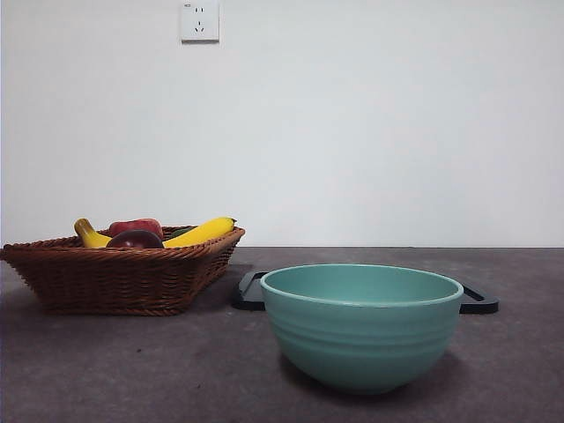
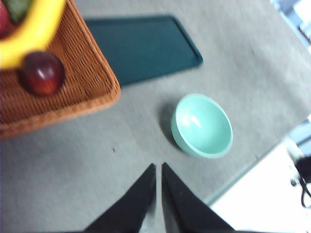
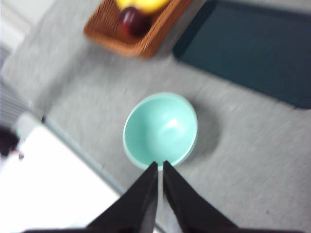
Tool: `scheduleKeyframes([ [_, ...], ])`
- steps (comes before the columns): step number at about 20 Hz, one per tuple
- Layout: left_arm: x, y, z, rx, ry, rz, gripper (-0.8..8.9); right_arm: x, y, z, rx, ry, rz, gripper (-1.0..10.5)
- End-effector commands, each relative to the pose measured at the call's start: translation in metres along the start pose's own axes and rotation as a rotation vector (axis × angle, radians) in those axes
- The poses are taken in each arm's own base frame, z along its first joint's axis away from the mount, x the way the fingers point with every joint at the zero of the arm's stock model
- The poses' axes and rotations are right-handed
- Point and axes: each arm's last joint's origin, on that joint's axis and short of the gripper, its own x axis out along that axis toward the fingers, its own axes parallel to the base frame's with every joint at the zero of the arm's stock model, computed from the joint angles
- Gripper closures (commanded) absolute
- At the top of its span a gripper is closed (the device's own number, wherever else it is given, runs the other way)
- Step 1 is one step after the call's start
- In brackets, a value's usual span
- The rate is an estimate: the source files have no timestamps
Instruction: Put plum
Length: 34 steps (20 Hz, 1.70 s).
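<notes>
The dark maroon plum (image 1: pixel 135 239) lies in the brown wicker basket (image 1: pixel 123 278) at the left, beside yellow bananas (image 1: pixel 201 233) and a brighter red fruit (image 1: pixel 135 226). It also shows in the left wrist view (image 2: pixel 42 73) and the right wrist view (image 3: pixel 132 19). An empty mint-green bowl (image 1: pixel 361 324) stands in front at centre right. My left gripper (image 2: pixel 158 169) is shut and empty, high above the table between basket and bowl. My right gripper (image 3: pixel 160 166) is shut and empty, high above the bowl's (image 3: pixel 160 130) near rim. Neither gripper shows in the front view.
A dark flat tray (image 1: pixel 480 302) lies on the grey table behind the bowl, also in the left wrist view (image 2: pixel 141 46) and the right wrist view (image 3: pixel 248 53). A wall socket (image 1: pixel 199 20) is on the white wall. The table edge (image 2: pixel 243 170) runs near the bowl.
</notes>
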Motion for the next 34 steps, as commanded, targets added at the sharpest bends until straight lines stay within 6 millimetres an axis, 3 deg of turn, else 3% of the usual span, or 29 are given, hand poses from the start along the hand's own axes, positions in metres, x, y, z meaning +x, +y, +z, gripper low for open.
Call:
scheduleKeyframes([
  [1,-0.0032,-0.0036,0.0046,0.041,-0.012,-0.013,7.98,0.0021,0.0021,0.0048,-0.054,0.017,0.021,9.4],
  [7,-0.0032,-0.0036,0.0045,0.040,-0.012,-0.013,7.37,0.0045,0.0016,0.0061,-0.055,0.026,0.027,9.3],
  [8,-0.0032,-0.0036,0.0044,0.037,-0.011,-0.013,6.52,0.0045,0.0016,0.0061,-0.051,0.025,0.026,8.6],
  [10,-0.0032,-0.0035,0.0045,0.032,-0.012,-0.012,4.33,0.0045,0.0016,0.0063,-0.046,0.023,0.027,6.2],
  [12,-0.0032,-0.0035,0.0045,0.029,-0.011,-0.012,3.28,0.0045,0.0016,0.0064,-0.046,0.023,0.027,5.0],
  [13,-0.0032,-0.0035,0.0045,0.028,-0.011,-0.012,3.06,0.0045,0.0016,0.0064,-0.046,0.023,0.026,5.0],
  [18,-0.0030,-0.0034,0.0046,0.024,-0.010,-0.012,2.45,0.0045,0.0016,0.0064,-0.046,0.023,0.027,5.0],
  [34,0.0043,0.0023,0.0121,0.006,-0.015,0.003,2.51,0.0048,0.0014,0.0081,-0.045,0.010,0.026,5.0],
])
